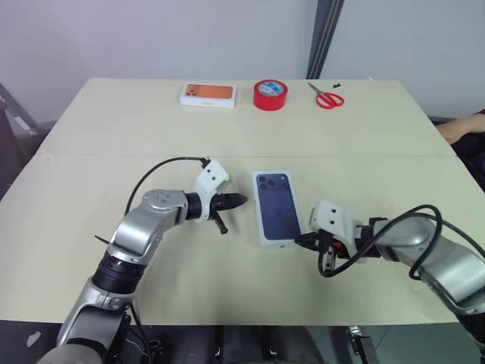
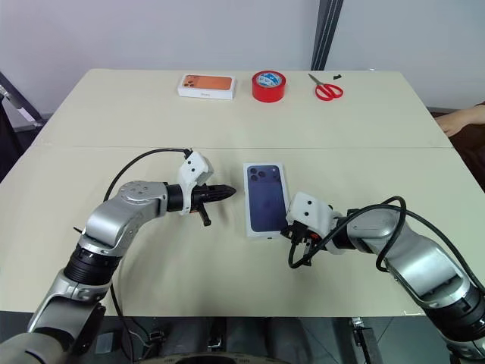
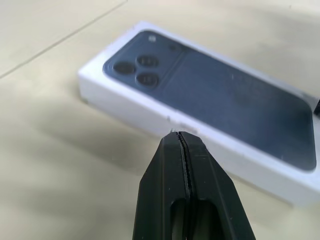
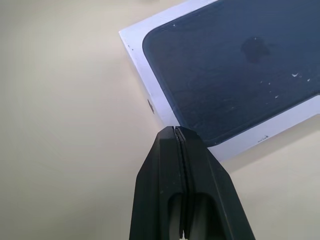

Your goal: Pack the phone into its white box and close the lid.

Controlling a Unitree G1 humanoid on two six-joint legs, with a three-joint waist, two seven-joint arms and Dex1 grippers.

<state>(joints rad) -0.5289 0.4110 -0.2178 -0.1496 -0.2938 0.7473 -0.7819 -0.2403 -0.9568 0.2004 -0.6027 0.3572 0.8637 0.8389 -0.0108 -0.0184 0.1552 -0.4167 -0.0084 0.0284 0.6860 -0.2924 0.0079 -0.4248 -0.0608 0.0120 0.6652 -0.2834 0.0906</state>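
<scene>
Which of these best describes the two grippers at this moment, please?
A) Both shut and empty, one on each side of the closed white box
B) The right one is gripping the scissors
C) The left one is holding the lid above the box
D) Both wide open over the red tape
A: the left gripper and right gripper have their fingers pressed together with nothing between them, flanking the white box, whose lid is on.

The counter [image 1: 151, 129] is pale beige. The lid [image 1: 276, 207] is white with a dark navy phone picture on top. Near the far edge lie a white box with an orange top [image 1: 208, 94], a red tape roll [image 1: 270, 95] and red-handled scissors [image 1: 327, 96]. Both tools are black, left [image 1: 236, 202] and right [image 1: 299, 241].
</scene>
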